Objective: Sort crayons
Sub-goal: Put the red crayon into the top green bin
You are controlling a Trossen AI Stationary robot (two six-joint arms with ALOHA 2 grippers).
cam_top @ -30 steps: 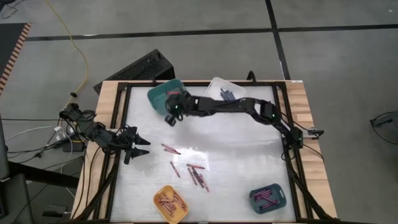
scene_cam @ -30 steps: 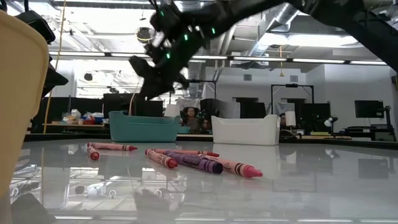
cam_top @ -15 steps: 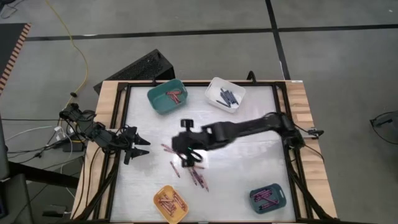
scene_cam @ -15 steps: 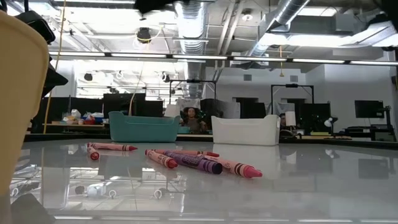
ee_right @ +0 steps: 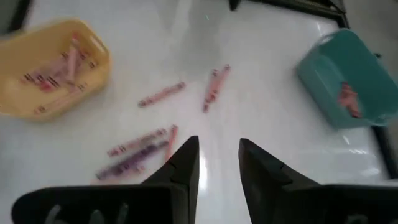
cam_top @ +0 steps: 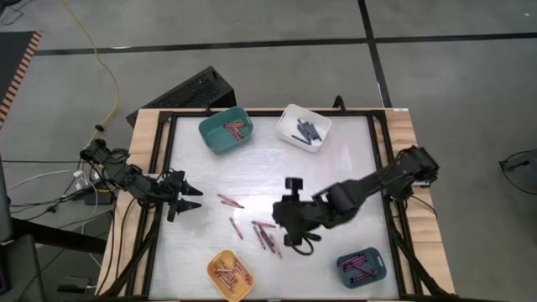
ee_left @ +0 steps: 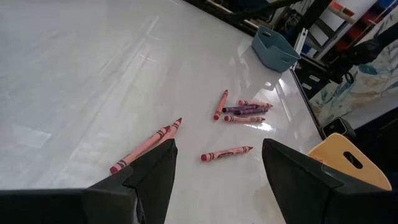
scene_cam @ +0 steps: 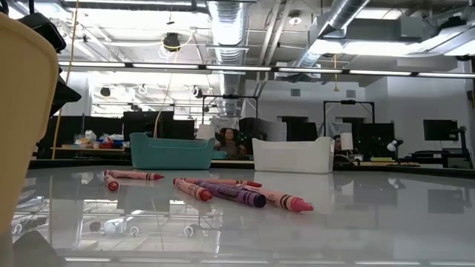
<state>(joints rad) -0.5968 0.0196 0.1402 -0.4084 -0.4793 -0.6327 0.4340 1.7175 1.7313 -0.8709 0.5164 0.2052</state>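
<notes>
Red, pink and purple crayons (cam_top: 262,235) lie on the glossy white counter (cam_top: 336,168); bins are yellow (cam_top: 230,274), teal (cam_top: 226,130), white (cam_top: 304,127).

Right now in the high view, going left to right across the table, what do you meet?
Left gripper → teal bin → loose crayons → right gripper → white bin → dark teal bin.

This is an open-plan robotics lab or workshop: bare ceiling ducts (scene_cam: 230,18) and strip lights (scene_cam: 223,68) hang over rows of monitors (scene_cam: 438,130) and cluttered benches, with a grey concrete floor (cam_top: 252,25), a trailing yellow cable (cam_top: 94,50) and a wood-edged, metal-framed surface (cam_top: 143,151).
</notes>
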